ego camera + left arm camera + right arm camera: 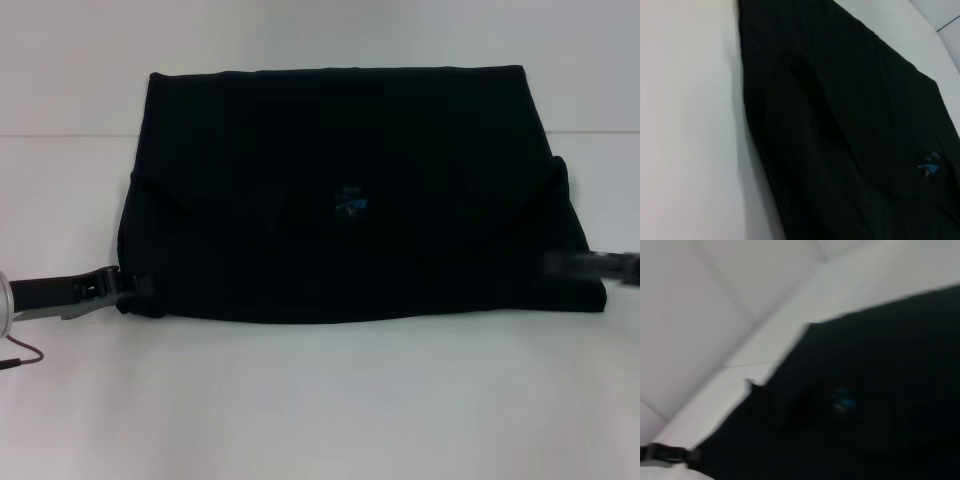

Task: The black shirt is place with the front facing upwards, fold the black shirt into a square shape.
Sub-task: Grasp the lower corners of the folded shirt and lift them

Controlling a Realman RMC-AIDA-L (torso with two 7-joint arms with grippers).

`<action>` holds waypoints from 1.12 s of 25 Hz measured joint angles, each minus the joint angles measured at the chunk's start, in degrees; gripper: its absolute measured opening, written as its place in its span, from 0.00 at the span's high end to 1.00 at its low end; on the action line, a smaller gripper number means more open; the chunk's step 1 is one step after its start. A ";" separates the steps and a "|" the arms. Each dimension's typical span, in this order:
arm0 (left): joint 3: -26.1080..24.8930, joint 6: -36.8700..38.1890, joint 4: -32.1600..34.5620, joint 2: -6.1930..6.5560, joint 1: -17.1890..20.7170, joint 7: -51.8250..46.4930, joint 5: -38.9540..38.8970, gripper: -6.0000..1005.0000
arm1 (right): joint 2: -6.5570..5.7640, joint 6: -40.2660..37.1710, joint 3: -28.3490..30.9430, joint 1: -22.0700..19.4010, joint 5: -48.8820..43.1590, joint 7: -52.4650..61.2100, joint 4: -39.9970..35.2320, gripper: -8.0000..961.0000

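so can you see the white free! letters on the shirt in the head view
No, the black shirt lies folded into a wide block showing only plain black fabric and a small blue mark near its middle.

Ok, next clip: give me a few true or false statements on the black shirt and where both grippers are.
1. The plain black fabric shirt lies partly folded on the white table. True.
2. A small blue mark shows on the shirt. True.
3. The left gripper is at the shirt's far edge. False: it is at the near left corner.
4. The right gripper hangs high above the shirt's middle. False: it is at the shirt's near right side.
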 joint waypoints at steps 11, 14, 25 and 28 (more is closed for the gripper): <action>-0.15 1.26 0.07 0.37 -0.11 1.79 0.00 0.94 | -5.23 -8.46 5.69 12.01 -33.75 35.64 -9.70 0.02; -0.11 1.28 0.05 0.36 -0.18 2.16 0.00 0.94 | -4.11 -6.94 5.26 14.14 -38.05 35.52 -7.62 0.02; 0.03 1.24 -0.03 -0.05 -0.20 2.36 0.00 0.94 | -3.17 6.46 4.14 17.40 -38.18 33.19 3.58 0.02; 0.03 1.24 -0.02 -0.20 -0.40 2.39 0.00 0.95 | -2.41 9.19 3.53 18.69 -38.14 32.40 5.24 0.02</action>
